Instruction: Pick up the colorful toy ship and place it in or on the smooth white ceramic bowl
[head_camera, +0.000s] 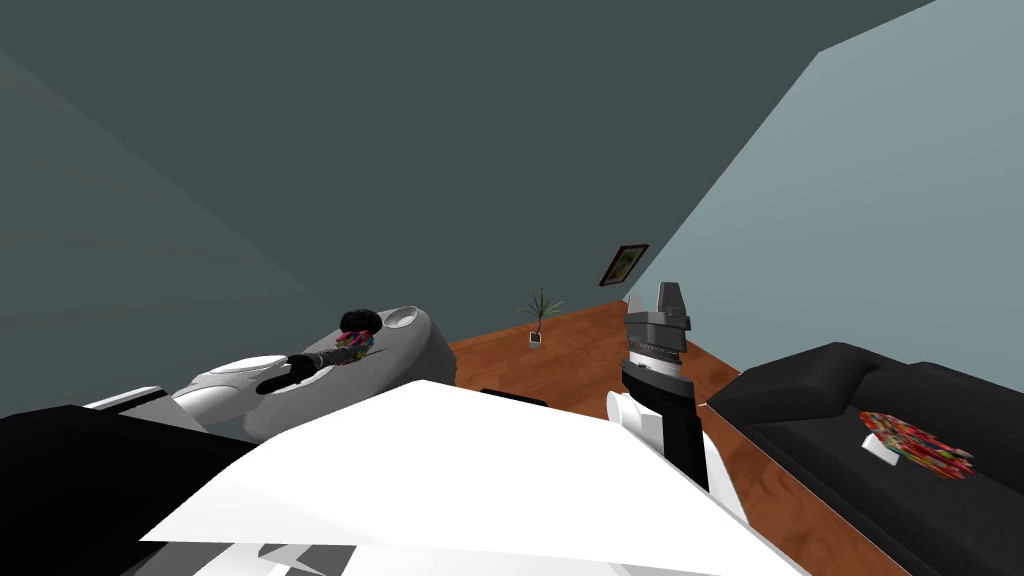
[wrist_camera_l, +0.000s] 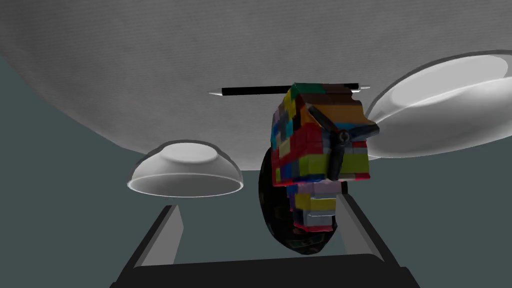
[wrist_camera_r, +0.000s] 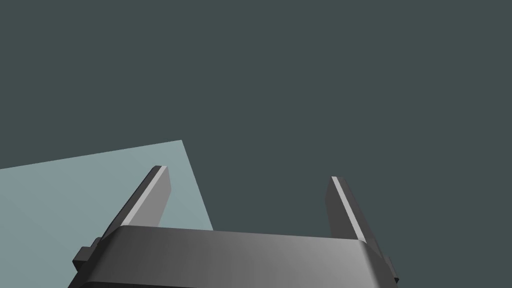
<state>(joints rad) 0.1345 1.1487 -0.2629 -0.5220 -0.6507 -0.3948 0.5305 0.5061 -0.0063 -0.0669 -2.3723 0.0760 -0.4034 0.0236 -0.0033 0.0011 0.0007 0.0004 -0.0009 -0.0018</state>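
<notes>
Grey tabletop (wrist_camera_l: 125, 60) curves off to its edge near your left gripper (wrist_camera_l: 260, 202), whose fingers stand spread. You have the colourful toy ship (wrist_camera_l: 320, 145) between them, close by one finger, well off the other, with a black rounded thing (wrist_camera_l: 280, 225) behind it. It overlaps the wider white bowl (wrist_camera_l: 440, 105). The deeper white bowl (wrist_camera_l: 185, 170) sits apart across bare table. Your right gripper (wrist_camera_r: 247, 172), fingers apart, is raised in open space.

Studded brick-built toy ship (wrist_camera_l: 320, 150), glossy white bowl (wrist_camera_l: 185, 170), polished wood floor (head_camera: 580, 350)
</notes>
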